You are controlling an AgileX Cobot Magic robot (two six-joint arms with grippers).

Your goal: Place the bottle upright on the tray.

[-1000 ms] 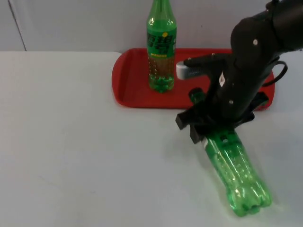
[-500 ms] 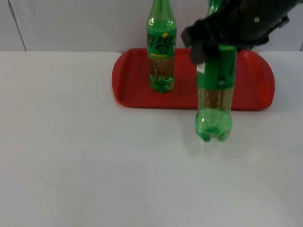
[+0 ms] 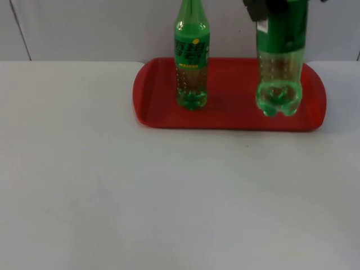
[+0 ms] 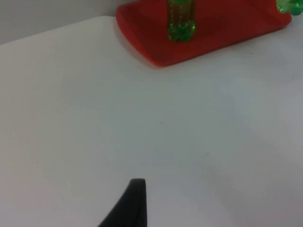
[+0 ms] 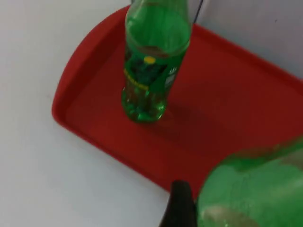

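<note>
A red tray [image 3: 228, 119] lies at the back of the table. One green bottle [image 3: 192, 56] stands upright on its left half. My right gripper [image 3: 279, 10] is shut on a second green bottle [image 3: 278, 67], held upright by its upper part over the tray's right half. Its base is well above the tray floor. The right wrist view has the held bottle [image 5: 255, 189] close up, the standing bottle [image 5: 150, 71] and the tray [image 5: 227, 109] beyond it. My left gripper [image 4: 135, 208] waits over bare table, well short of the tray [image 4: 156, 52].
White table top [image 3: 140, 197] spreads in front of the tray. The grey partition wall [image 3: 84, 28] rises just behind the tray. Between the two bottles there is a bare stretch of tray floor.
The right gripper lifted the second bottle off the table, turned it upright, and carried it back over the tray's right half. The standing bottle did not move.
</note>
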